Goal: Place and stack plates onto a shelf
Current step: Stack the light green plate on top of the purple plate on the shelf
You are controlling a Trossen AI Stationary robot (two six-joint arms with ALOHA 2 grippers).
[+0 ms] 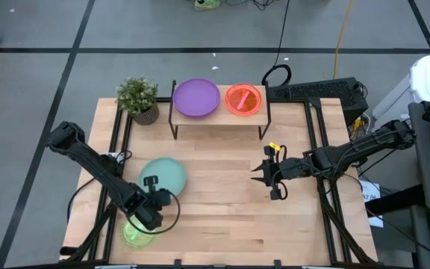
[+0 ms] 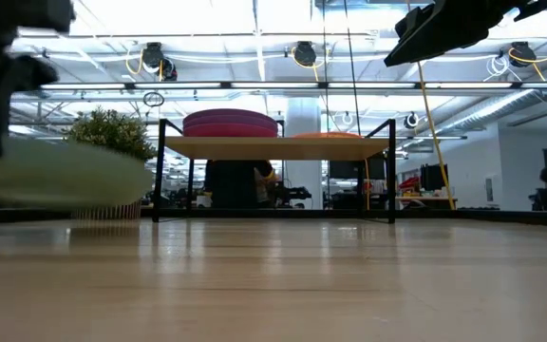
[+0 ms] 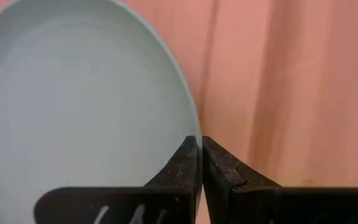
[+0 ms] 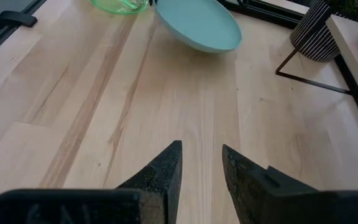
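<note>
My left gripper [image 1: 153, 188] is shut on a teal plate [image 1: 163, 175] over the near left part of the table. The plate also shows in the right wrist view [image 4: 199, 25] and, pale and blurred, in the low view [image 2: 55, 176]. A lime-green plate [image 1: 136, 234] lies flat near the table's near left corner. The shelf [image 1: 219, 117] stands at the far edge on black legs. It carries a purple plate [image 1: 196, 97] on top of a stack [image 2: 231, 123] and an orange plate with pink in it [image 1: 243, 99]. My right gripper [image 1: 260, 173] hangs open above the table's right middle. My left gripper pinches the teal plate's rim [image 3: 194, 134] on the plate's near side, between the two fingers, one on each face. The fingers come from the table's near side, slanting down. The plate is lifted clear of the table and tilted.
A small potted plant [image 1: 137, 97] in a striped pot stands left of the shelf. Bare wood lies between the shelf and the near edge [image 4: 166, 93]. Black frame rails run along the table's left and right sides [image 1: 319, 142]. A black case and cables lie beyond the far right corner.
</note>
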